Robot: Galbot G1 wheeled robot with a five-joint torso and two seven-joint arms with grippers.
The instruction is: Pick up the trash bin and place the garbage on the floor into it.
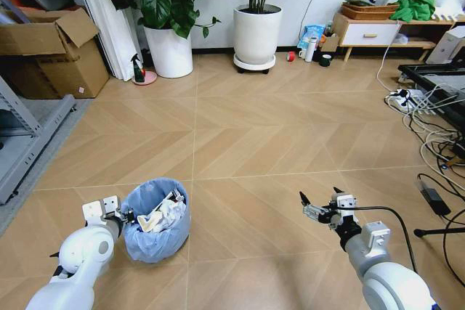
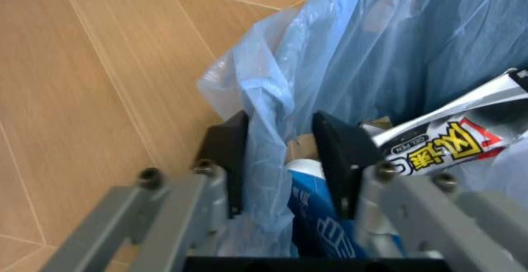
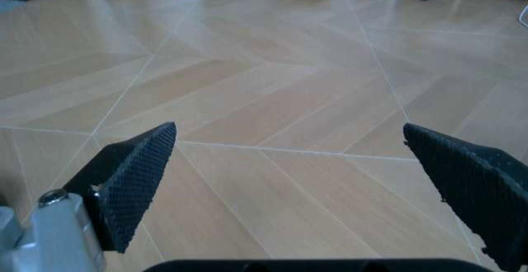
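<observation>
We log the trash bin (image 1: 156, 221) at the lower left of the head frame, sitting on the floor (image 1: 254, 143), lined with a crinkly light blue bag. The garbage (image 1: 161, 215) lies inside it: white crumpled paper and a dark-edged wrapper showing above the rim.

The left hand (image 1: 125, 216) is at the bin's left rim. In the left wrist frame the left hand (image 2: 281, 161) is opening at the bin's rim: its two black pads (image 2: 229, 157) are apart with the blue liner between them, one pad outside, one inside. Just beside the inner pad we see a silver wrapper (image 2: 449, 142) with red and black print, and below it a blue-and-white piece (image 2: 318, 222).

The right hand (image 1: 321, 201) hangs over bare floor at the lower right of the head frame, well apart from the bin. In the right wrist frame the right hand (image 3: 318, 179) is spread wide, textured black fingertips (image 3: 136, 176) far apart, holding nothing.

Upper centre of the head frame: two white plant pots (image 1: 257, 34). Upper left: cardboard boxes (image 1: 54, 56). Right edge: cables (image 1: 429, 117).
</observation>
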